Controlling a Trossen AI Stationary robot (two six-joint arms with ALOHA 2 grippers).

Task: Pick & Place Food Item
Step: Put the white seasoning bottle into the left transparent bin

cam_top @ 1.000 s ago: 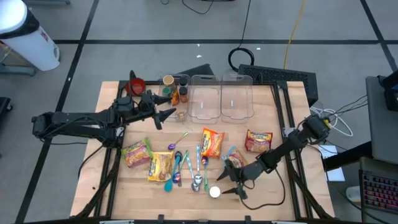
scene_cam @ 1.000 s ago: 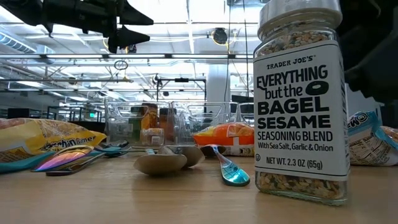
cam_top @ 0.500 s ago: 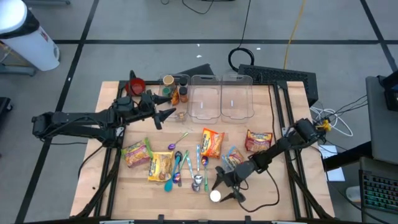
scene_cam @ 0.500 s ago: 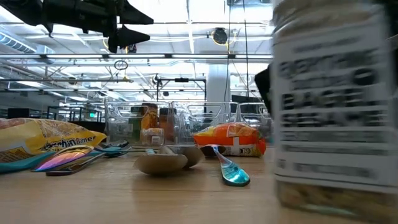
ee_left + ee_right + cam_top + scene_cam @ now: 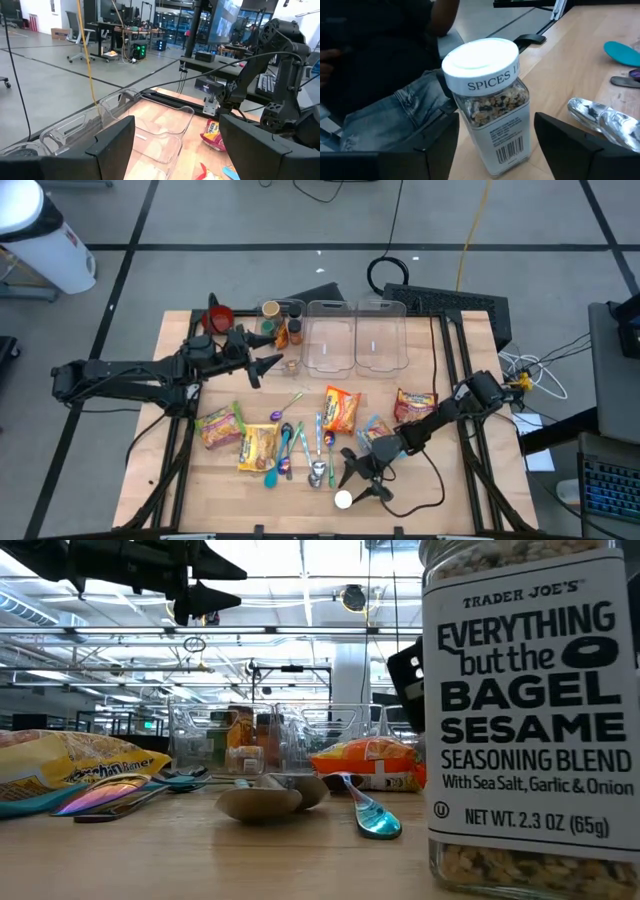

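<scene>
At the front edge of the table point(image 5: 180, 470), our right gripper point(image 5: 358, 478) has slid further in toward the seasoning jar point(image 5: 343, 499), and the jar has shifted a little forward and leftward with it over the last second; in the low view it now fills the frame closer than before. Our fingers are spread wide with the jar standing upright between them, not yet pinched. We judge the grasp is nearly lined up, though the nudging suggests we have been pushing the jar rather than squaring on it. Our left gripper point(image 5: 268, 364) has not moved and hangs with fingers apart near the clear bins point(image 5: 355, 340).

By our count: one seasoning jar in front, two clear bins, five snack packets point(image 5: 341, 408), roughly five or six spoons point(image 5: 300, 450) in a cluster, and a few small jars point(image 5: 283, 328) at the back whose exact number we cannot tell
</scene>
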